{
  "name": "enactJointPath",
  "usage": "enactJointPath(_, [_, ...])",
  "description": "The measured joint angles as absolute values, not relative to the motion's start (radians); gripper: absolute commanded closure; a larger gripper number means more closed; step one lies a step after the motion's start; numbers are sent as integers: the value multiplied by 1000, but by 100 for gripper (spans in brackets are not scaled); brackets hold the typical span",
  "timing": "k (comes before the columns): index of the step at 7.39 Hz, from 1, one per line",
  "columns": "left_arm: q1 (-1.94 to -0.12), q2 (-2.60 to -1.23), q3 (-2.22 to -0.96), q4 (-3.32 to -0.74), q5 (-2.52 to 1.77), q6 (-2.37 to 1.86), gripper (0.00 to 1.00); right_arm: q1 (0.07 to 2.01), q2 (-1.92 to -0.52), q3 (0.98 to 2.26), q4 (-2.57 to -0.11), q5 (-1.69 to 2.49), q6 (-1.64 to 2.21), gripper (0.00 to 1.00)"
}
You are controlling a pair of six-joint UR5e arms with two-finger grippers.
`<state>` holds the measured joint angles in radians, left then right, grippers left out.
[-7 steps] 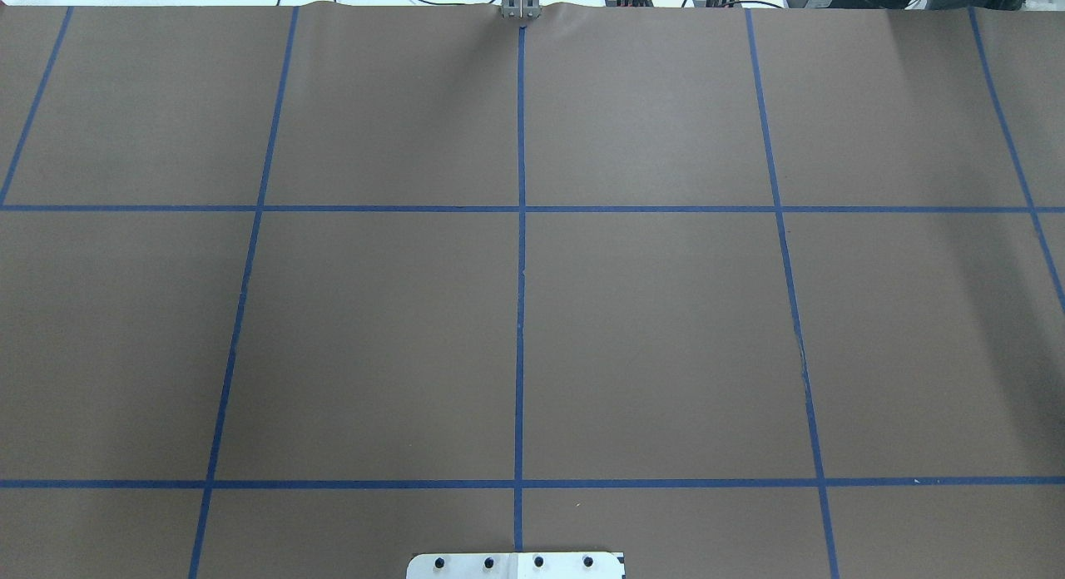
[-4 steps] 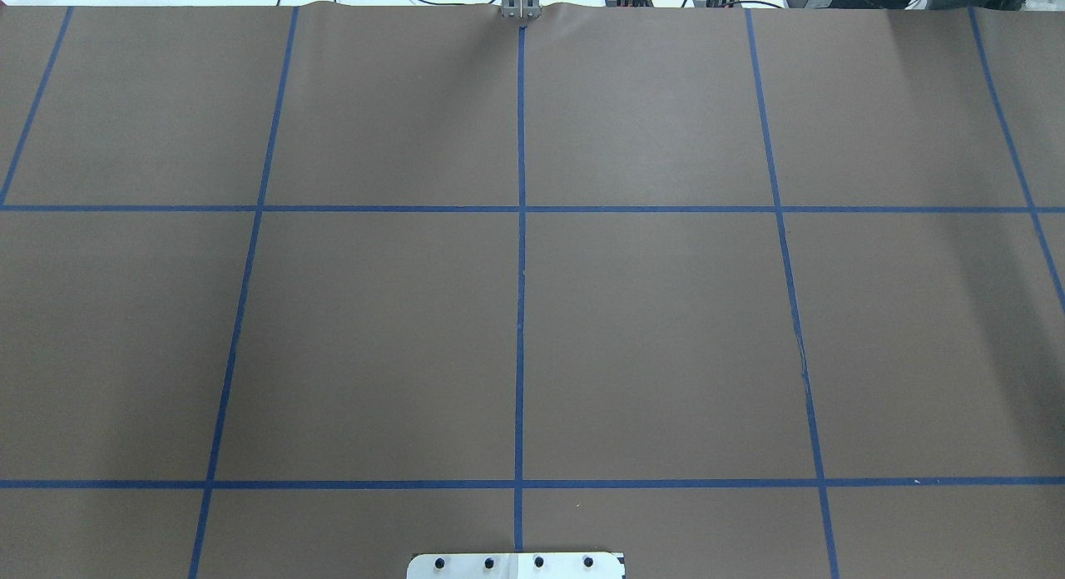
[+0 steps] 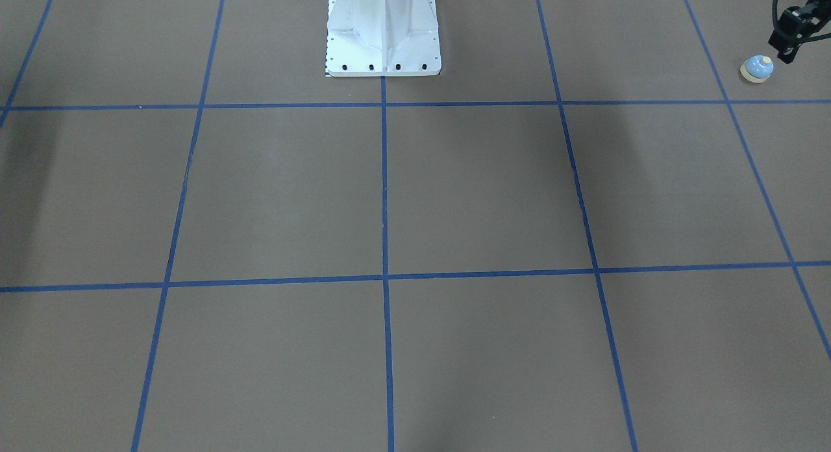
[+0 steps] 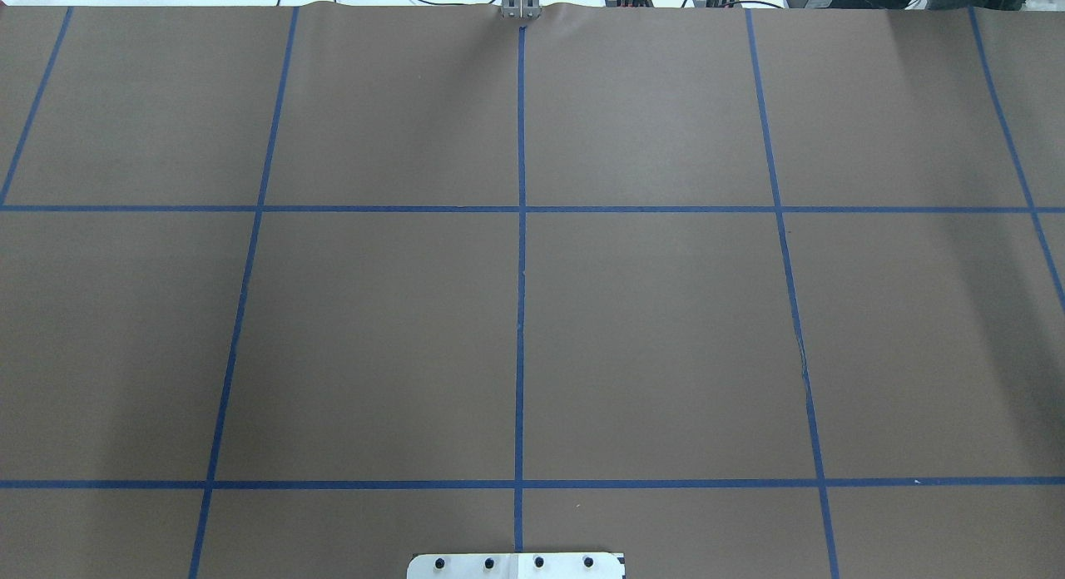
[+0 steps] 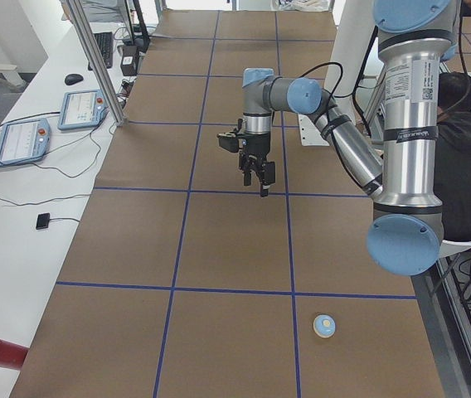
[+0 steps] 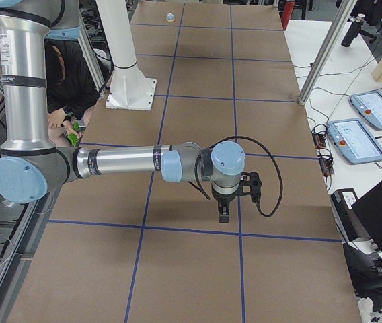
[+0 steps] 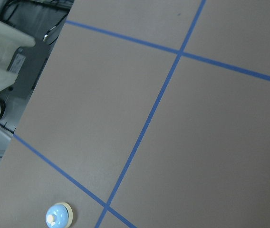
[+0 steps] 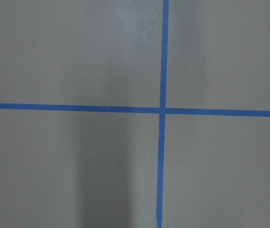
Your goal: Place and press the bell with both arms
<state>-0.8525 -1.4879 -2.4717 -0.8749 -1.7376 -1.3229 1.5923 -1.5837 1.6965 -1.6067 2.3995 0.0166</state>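
A wide flat surface [image 4: 666, 313] is covered in matte brown sheeting and marked into large squares by thin blue tape lines. One white metal pedestal [image 3: 383, 30], with a bolted base plate, stands at the robot's edge of it.

Two tubular arms of grey and silver metal with light-blue round joint caps reach out over the surface. The left arm [image 5: 405, 124] holds its black left gripper [image 5: 263, 189] pointing down, raised above the brown sheeting. The right arm [image 6: 110, 161] stretches out level, and its black right gripper [image 6: 223, 217] also points down above a blue line. The left fingers are spread wide open; the right fingers are too small and dark to tell whether they are spread or closed.

One bell [image 3: 757, 69] sits upright on the surface near its left end. It is a small smooth light-blue dome with a cream round button on top and a tan base rim. It lies clear of the left fingers, untouched, and at the opposite end of the surface from the right fingers.
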Motion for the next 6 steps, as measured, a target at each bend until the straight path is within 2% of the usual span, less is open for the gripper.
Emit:
enactJointPath(4, [-441,-1211,-2438,-943,-1549,-2005,0,1592,-1584,1700,-1606,2398,15,1])
enactJointPath(6, [-298,-1115,-2300,-1107,-1528,-2300,0,1592,-1585,1707,-1606,2399,15,1])
